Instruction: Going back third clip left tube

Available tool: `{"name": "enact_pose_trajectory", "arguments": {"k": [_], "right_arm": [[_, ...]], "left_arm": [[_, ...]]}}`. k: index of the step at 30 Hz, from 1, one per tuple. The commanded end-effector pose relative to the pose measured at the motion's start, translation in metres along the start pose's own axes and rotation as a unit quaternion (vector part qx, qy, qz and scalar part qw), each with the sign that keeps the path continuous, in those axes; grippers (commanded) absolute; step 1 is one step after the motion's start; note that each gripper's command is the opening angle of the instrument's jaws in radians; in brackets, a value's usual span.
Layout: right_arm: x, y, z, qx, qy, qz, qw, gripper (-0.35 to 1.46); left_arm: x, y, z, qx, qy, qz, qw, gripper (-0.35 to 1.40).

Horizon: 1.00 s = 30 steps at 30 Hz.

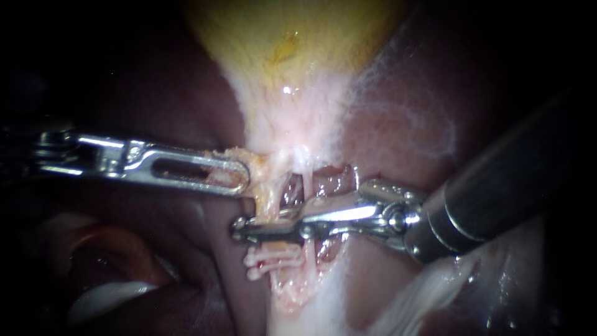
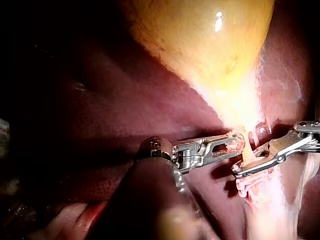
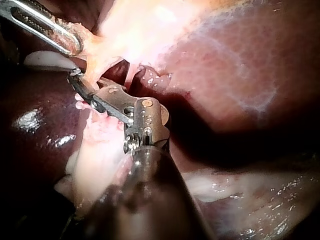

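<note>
liver [image 2: 125, 105] behind; left tool [image 1: 240, 177] clamps tissue [image 1: 264, 182]; right tool [image 1: 245, 228]: cannot tell; left wrist view shows most gallbladder [image 2: 200, 45].

Endoscope: close, square on the gallbladder [image 1: 292, 50] neck. Left wrist camera: behind the left instrument [image 2: 241, 143], looking along its shaft. Right wrist camera: behind the right instrument [image 3: 78, 81], nearest. Shared: both instrument tips, clips [image 1: 264, 260].
</note>
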Motion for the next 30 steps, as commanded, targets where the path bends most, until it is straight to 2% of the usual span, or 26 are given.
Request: {"name": "enact_pose_trajectory", "arguments": {"k": [1,3,4,6,8,10,15,20,30], "right_arm": [[0.0,0.0,0.0,0.0,0.0,0.0,1.0,-0.35],[0.0,0.0,-0.0001,-0.001,0.001,0.0,1.0,-0.35],[-0.0001,0.0,0.0,0.0,0.001,-0.006,1.0,-0.27],[-0.0002,0.0,0.0001,0.004,0.006,-0.039,0.9992,0.03],[-0.0002,0.0001,0.0004,0.008,0.015,-0.045,0.9988,0.33],[-0.0001,0.0003,0.0008,0.007,0.014,-0.069,0.9975,0.43],[-0.0001,0.0005,0.0013,0.0,0.015,-0.105,0.9944,0.49],[-0.0009,0.0008,0.0011,0.0,0.012,-0.127,0.9918,0.5],[-0.0017,0.0007,-0.0018,0.0,0.01,-0.168,0.9857,0.5]], "left_arm": [[0.0,0.0,-0.0001,0.0,0.0,0.0,1.0,-0.35],[0.0001,0.0,-0.0001,0.0,0.0,0.0,1.0,-0.35],[0.0001,0.0,-0.0001,0.0,0.0,0.001,1.0,-0.35],[0.0001,0.0,-0.0001,0.0,0.0,0.001,1.0,-0.35],[0.0001,0.0,-0.0002,0.0,0.0,0.001,1.0,-0.35],[0.0001,0.0001,-0.0002,0.0,0.0,0.001,1.0,-0.35],[0.0002,0.0001,-0.0003,0.0,0.0,0.001,1.0,-0.35],[0.0003,0.0001,-0.0004,0.0,0.001,0.001,1.0,-0.35],[0.0003,0.0002,-0.0006,0.001,0.001,0.001,1.0,-0.35]]}}
